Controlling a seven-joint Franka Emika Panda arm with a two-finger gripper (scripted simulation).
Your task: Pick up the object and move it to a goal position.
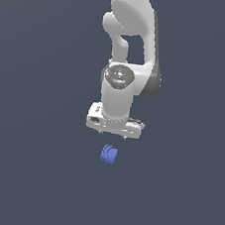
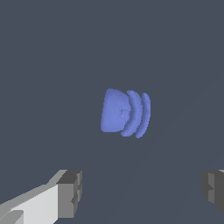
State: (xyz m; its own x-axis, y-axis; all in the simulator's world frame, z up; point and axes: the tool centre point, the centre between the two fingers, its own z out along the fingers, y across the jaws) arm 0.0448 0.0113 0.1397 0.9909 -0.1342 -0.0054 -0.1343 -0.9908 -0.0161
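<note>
The object point(image 1: 109, 154) is a small periwinkle-blue lump with ridged folds, lying on the dark grey floor. In the wrist view the object point(image 2: 125, 112) shows its smooth body and curved ridges. My white gripper point(image 1: 113, 134) hangs above the object and does not touch it. In the wrist view the gripper point(image 2: 142, 192) is open and empty, its two dark fingertips point(image 2: 70, 192) standing wide apart with the object beyond the gap.
The white arm point(image 1: 127, 46) rises above the gripper in the exterior view. A plain dark grey floor point(image 1: 27, 174) surrounds the object.
</note>
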